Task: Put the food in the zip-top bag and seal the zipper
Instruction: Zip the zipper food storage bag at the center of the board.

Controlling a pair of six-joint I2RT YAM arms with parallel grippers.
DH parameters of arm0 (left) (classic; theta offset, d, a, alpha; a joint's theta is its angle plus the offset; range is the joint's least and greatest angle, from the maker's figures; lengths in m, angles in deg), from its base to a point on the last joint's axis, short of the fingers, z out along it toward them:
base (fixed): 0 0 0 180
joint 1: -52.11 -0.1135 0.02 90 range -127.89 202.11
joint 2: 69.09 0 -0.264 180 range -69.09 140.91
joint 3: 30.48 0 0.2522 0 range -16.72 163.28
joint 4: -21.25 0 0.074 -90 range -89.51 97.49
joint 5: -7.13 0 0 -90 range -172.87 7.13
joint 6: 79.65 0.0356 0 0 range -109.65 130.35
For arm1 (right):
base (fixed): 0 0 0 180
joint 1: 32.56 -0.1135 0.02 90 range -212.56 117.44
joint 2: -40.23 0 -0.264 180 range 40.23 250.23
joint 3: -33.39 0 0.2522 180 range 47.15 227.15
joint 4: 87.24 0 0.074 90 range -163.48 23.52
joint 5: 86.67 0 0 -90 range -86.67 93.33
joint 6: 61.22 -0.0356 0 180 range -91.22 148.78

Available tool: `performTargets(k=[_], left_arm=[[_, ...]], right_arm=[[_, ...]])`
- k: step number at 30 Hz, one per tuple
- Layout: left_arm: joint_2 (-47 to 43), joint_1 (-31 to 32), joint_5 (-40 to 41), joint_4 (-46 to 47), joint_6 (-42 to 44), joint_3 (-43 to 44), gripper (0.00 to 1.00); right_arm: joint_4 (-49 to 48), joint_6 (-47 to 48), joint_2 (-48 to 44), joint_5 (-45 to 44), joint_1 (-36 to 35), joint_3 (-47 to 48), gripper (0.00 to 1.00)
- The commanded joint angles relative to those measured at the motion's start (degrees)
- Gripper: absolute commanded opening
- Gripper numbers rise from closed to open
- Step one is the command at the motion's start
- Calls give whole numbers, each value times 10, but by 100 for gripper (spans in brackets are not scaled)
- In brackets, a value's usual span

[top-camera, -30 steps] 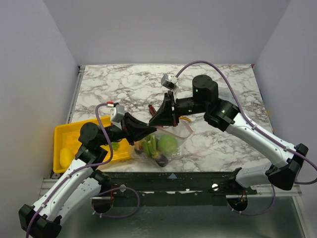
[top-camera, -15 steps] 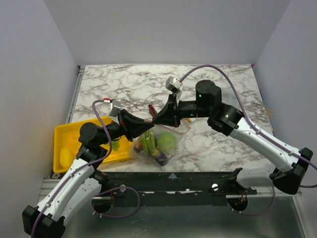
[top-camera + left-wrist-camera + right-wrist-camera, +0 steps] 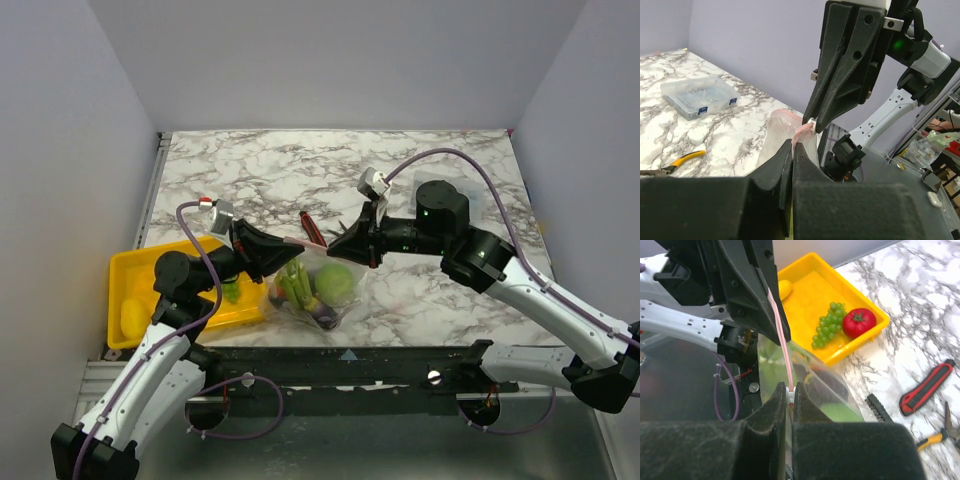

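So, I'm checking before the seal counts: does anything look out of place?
Yes. The left claw and right claw pinch the pinkish zipper strip of the clear plastic bag, yet a bunch of green grapes, a red tomato and a yellow fruit lie in the yellow plastic tray, outside the bag.

Overhead camera, set high at the near edge, looks down across the marble table (image 3: pixel 250 170). Wrist cameras face each other at close range, left gripper (image 3: pixel 792 146) and right gripper (image 3: pixel 790 388) foregrounded; both share the pink zipper (image 3: pixel 802 134) between them.
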Motion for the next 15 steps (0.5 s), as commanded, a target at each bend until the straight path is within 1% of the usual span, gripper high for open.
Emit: performTargets(k=[1, 5, 9, 12, 15], left_arm=[[-7, -14, 29, 31, -7, 2, 0], [14, -15, 29, 47, -19, 15, 0], [24, -15, 25, 45, -12, 28, 0], [31, -15, 24, 29, -1, 36, 0], [34, -15, 21, 0, 25, 48, 0]], right_arm=[[62, 14, -43, -74, 3, -18, 0], [83, 12, -68, -106, 3, -19, 0], [100, 18, -89, -163, 3, -14, 0], [134, 28, -80, -179, 3, 12, 0], [159, 41, -89, -213, 3, 25, 0]])
